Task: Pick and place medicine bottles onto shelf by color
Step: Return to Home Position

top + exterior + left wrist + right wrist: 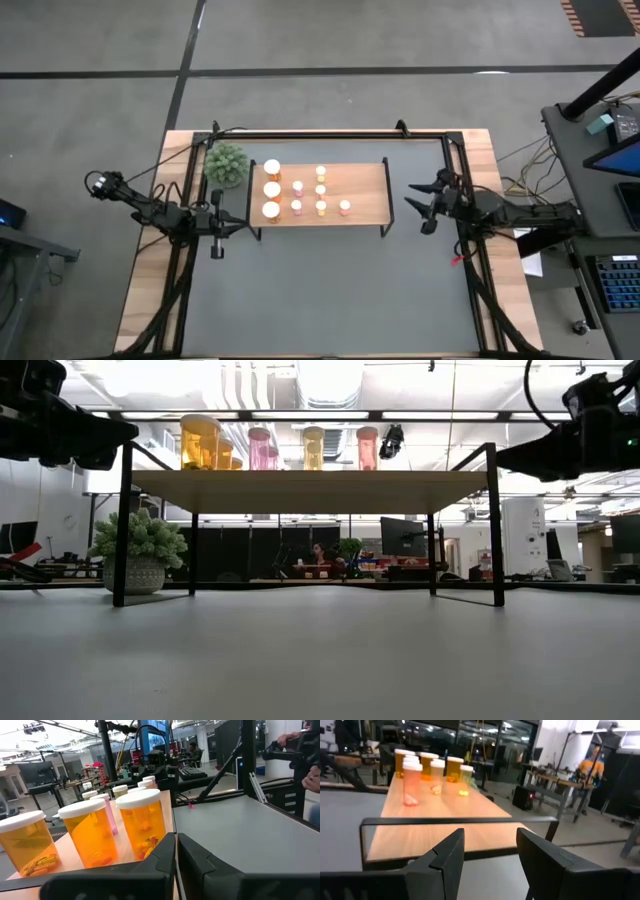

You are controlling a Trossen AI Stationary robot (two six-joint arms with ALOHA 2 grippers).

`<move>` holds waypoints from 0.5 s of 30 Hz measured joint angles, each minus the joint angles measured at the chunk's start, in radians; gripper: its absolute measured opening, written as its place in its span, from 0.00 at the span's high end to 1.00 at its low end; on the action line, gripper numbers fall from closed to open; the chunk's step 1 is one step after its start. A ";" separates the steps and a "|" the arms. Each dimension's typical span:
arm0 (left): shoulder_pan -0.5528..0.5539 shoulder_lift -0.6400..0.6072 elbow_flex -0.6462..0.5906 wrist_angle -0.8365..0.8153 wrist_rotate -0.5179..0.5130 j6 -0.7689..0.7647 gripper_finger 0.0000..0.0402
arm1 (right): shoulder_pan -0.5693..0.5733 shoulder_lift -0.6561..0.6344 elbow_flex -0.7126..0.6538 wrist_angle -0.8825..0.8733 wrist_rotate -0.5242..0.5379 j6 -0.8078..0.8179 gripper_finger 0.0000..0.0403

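Note:
The light-wood shelf stands on thin black legs at the table's far middle. Three orange white-capped medicine bottles stand upright in a column at its left end. Smaller pink bottles and yellow bottles stand to their right. My left gripper hovers shut just off the shelf's left end, pointing level at the orange bottles. My right gripper hovers open off the shelf's right end, pointing level along the board, with nothing between its fingers.
A green spiky plant in a pot sits by the shelf's far left corner. Black frame rails run along the table's far and side edges. Bare grey table top lies between the shelf and the near edge. People show in the room beyond.

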 joint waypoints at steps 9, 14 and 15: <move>0.000 -0.003 0.000 -0.002 0.000 0.000 1.00 | 0.001 -0.035 0.000 -0.008 -0.016 0.201 0.58; 0.000 0.000 -0.001 -0.001 0.000 0.000 1.00 | -0.001 -0.030 0.000 -0.003 -0.031 0.260 0.58; 0.000 -0.001 -0.001 -0.002 0.000 0.000 1.00 | -0.001 -0.030 0.000 -0.003 -0.030 0.255 0.58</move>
